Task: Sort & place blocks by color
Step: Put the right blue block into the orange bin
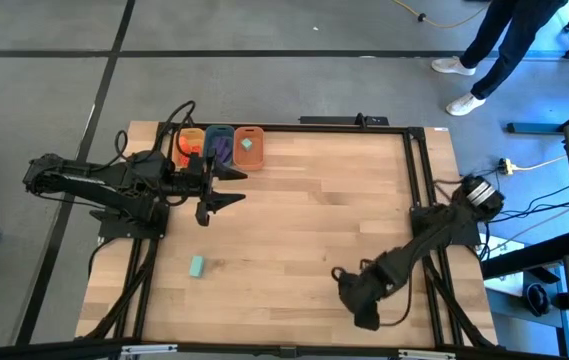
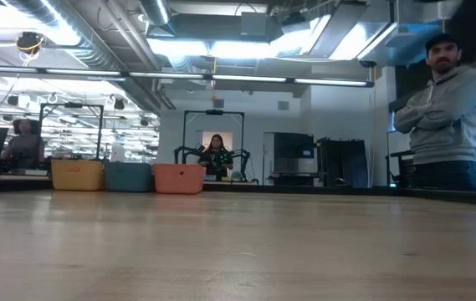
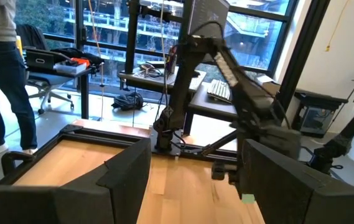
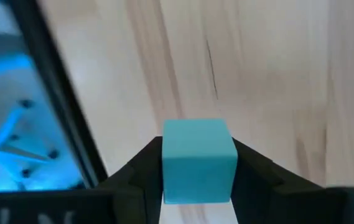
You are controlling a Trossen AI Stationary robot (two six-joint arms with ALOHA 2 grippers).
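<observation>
My right gripper [image 1: 356,295] hangs over the table's near right part and is shut on a mint-teal cube [image 4: 200,158], which the gripper hides in the high view. A second mint-teal block [image 1: 196,265] lies flat on the table near the left side, touched by nothing. My left gripper [image 1: 232,187] is open and holds nothing. It is level, just in front of the three tubs at the far edge, pointing toward the table's right. In the left wrist view its fingers [image 3: 111,180] stand wide apart. My right gripper pinches the mint-teal cube between its two fingers [image 4: 142,168], which lie on two opposite side faces [image 4: 167,162]. They come from above, pointing steeply down at the table. The cube sits square between the fingertips. It is off the wood.
At the far edge stand a yellow tub [image 1: 189,143], a blue tub [image 1: 219,146] and an orange tub [image 1: 250,146], which holds a teal block [image 1: 247,145]. A dark frame [image 1: 419,180] runs along the table's right side. A person [image 2: 448,109] stands beyond the far right corner.
</observation>
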